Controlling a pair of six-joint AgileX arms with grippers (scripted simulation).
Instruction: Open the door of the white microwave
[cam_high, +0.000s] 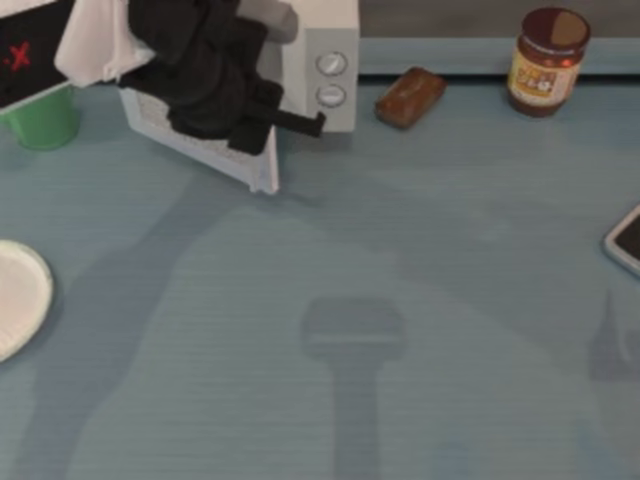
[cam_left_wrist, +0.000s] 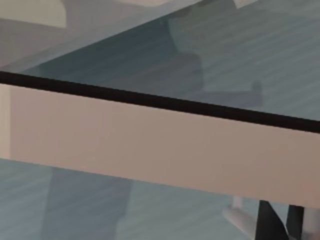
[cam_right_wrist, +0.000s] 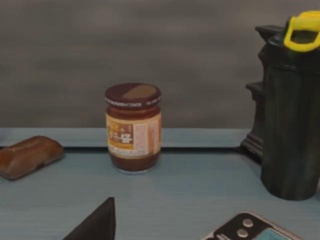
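The white microwave (cam_high: 335, 30) stands at the table's back left, its two knobs (cam_high: 331, 64) facing front. Its door (cam_high: 200, 150) is swung out at an angle towards the table's middle. My left arm reaches over the door, and the left gripper (cam_high: 285, 122) sits near the door's free edge. In the left wrist view the door (cam_left_wrist: 150, 145) crosses the picture edge-on. There the thin white handle (cam_left_wrist: 240, 217) is beside the left gripper's (cam_left_wrist: 283, 222) two dark fingers, which stand close together. Only a dark tip of my right gripper (cam_right_wrist: 100, 222) shows, low over the table's right side.
A brown bread loaf (cam_high: 410, 97) and a brown jar (cam_high: 547, 60) sit at the back. A green cup (cam_high: 42, 118) and a white plate (cam_high: 15, 295) are at the left. A phone (cam_high: 628, 238) lies at the right edge. A black bottle (cam_right_wrist: 292, 115) stands behind it.
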